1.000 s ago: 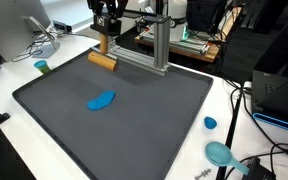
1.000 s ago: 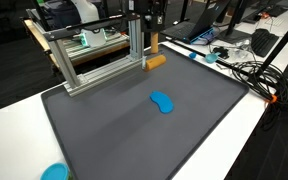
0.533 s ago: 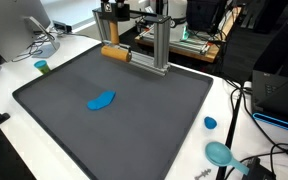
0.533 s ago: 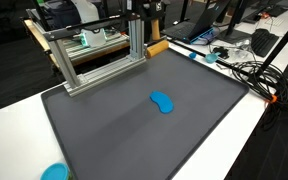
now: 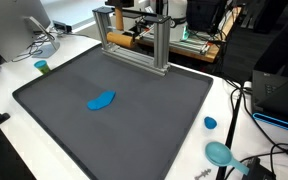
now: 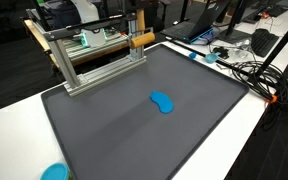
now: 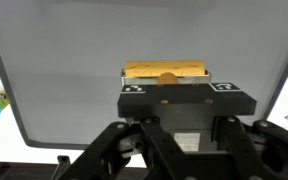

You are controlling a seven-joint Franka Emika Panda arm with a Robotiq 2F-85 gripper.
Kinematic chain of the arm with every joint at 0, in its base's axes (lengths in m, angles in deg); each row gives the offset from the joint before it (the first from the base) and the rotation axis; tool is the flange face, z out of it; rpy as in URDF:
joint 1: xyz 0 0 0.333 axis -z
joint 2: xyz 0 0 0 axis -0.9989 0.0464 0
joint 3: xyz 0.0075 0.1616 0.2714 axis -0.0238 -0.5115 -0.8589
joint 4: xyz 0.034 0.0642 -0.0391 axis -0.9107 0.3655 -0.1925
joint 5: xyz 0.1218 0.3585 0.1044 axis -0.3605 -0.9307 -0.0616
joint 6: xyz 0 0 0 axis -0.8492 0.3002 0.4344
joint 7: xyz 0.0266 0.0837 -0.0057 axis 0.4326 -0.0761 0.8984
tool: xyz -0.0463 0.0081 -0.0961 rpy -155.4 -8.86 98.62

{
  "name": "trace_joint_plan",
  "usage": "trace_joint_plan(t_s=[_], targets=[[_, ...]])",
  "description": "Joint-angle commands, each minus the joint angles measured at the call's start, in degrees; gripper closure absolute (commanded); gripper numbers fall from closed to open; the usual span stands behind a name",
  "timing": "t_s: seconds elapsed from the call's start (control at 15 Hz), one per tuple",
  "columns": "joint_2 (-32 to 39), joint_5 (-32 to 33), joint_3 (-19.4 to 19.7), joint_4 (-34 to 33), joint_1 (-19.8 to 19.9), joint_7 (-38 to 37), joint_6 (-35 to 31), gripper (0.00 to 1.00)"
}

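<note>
Above the far edge of the dark mat [image 5: 134, 115], the gripper [image 7: 166, 80] clamps a wooden roller [image 5: 118, 40]. Its long axis lies level, crosswise to the fingers. Cluttered desks [image 5: 199, 45] stand behind.

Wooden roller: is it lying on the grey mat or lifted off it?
Lifted. The gripper is shut on the wooden roller, which hangs above the edge of the mat beside the metal frame.

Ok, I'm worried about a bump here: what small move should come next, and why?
Probably ease the wooden roller sideways, further in between the aluminium frame's posts, before lowering. The fingers are shut on it, and it hangs raised off the grey mat and close to the frame's post.
</note>
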Motion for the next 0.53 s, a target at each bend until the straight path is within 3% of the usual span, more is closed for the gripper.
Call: trace_joint_plan(t_s=[0.0, 0.47], targets=[[-0.34, 1.71, 0.2, -0.04, 0.2, 0.01, 3.77, 0.78], [-1.78, 0.66, 0.25, 1.04, -0.16, -0.64, 11.65, 0.78]])
